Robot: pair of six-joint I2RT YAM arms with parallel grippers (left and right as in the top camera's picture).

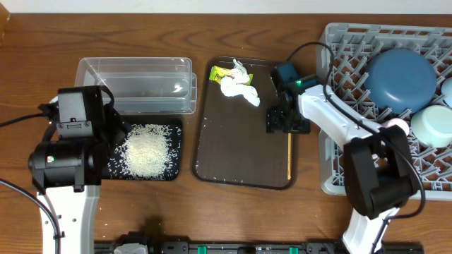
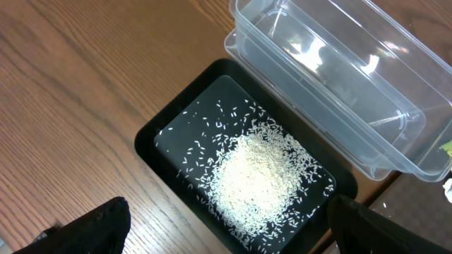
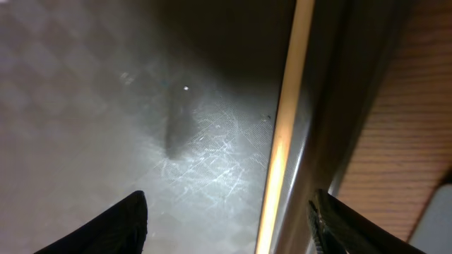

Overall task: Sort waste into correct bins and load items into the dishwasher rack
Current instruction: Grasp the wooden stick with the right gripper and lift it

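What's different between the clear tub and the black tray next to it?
The tub is see-through; the tray is opaque black. The tub has tall walls; the tray is shallow. The tub looks empty, while the tray holds a heap of rice. Both are rectangular, have a similar footprint, and sit right next to each other.

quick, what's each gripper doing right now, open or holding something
Left gripper: open, empty, over the rice in the black tray.
Right gripper: open, jaws either side of the wooden stick, not yet gripping it.
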